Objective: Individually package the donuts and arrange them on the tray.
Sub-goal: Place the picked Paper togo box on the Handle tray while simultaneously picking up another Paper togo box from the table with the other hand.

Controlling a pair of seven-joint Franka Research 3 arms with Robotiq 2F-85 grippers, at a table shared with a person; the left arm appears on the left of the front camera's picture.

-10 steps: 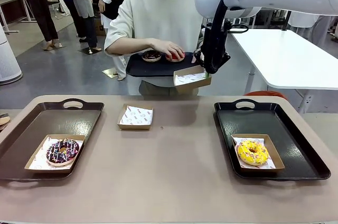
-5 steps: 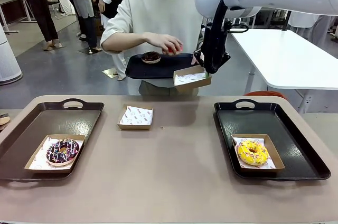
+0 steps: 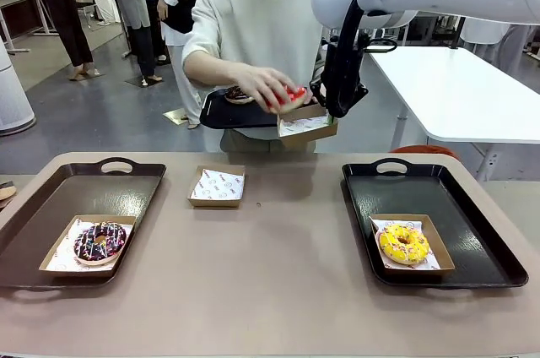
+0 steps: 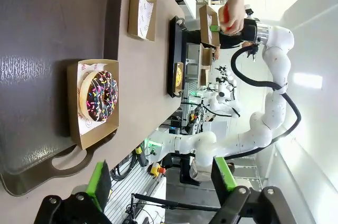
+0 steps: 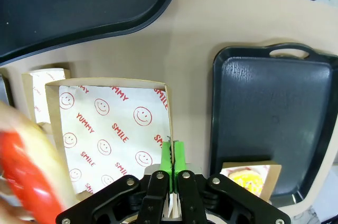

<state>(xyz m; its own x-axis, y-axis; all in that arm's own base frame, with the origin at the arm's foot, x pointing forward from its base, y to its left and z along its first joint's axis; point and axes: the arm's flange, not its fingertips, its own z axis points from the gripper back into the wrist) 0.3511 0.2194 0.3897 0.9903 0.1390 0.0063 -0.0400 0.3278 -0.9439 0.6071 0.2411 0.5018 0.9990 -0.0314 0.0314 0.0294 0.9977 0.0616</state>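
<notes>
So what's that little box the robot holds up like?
The box is a shallow brown cardboard tray, open on top, lined with white paper printed with red smiley faces, YUMMY and SMILE. It is empty. The right tool pinches one side wall, holding it in the air. A person's hand holds a red donut close by it.

The front camera is looking across the table (image 3: 278,290) at the person (image 3: 253,29) at 12 o'clock. The left wrist camera is lying low, rolled sideways. The right one is looking down closely at a box (image 5: 111,129). All are showing the yellow donut (image 3: 403,244).
</notes>
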